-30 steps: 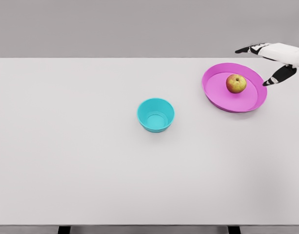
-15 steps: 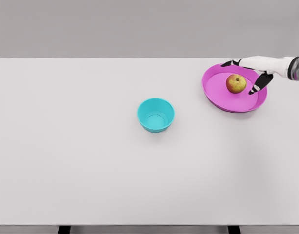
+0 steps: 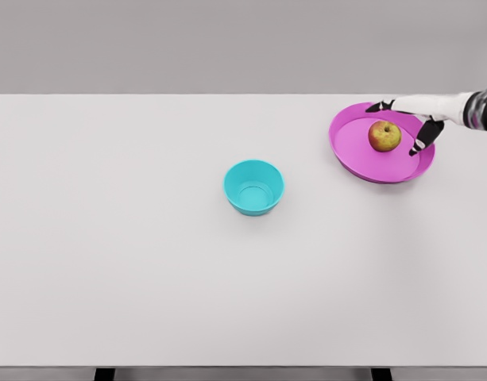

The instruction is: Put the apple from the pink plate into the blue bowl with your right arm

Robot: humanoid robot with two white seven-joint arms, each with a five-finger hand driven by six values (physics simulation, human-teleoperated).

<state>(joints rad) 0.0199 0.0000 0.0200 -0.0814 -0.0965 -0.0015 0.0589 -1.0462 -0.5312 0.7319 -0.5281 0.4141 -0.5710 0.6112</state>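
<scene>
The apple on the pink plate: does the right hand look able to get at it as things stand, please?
Probably yes: the right hand is open beside the apple, over the pink plate, with nothing between them.

A bare simulated test bench, more lab than home. A wide, flat white table (image 3: 148, 262) fills the view, rendered smooth and textureless, with a plain grey wall (image 3: 227, 44) behind it at 12 o'clock. Two dark table legs (image 3: 105, 374) peek out under the near edge at 6 o'clock. The flat, even lighting and blank surfaces point to a simulator's staging.
</scene>
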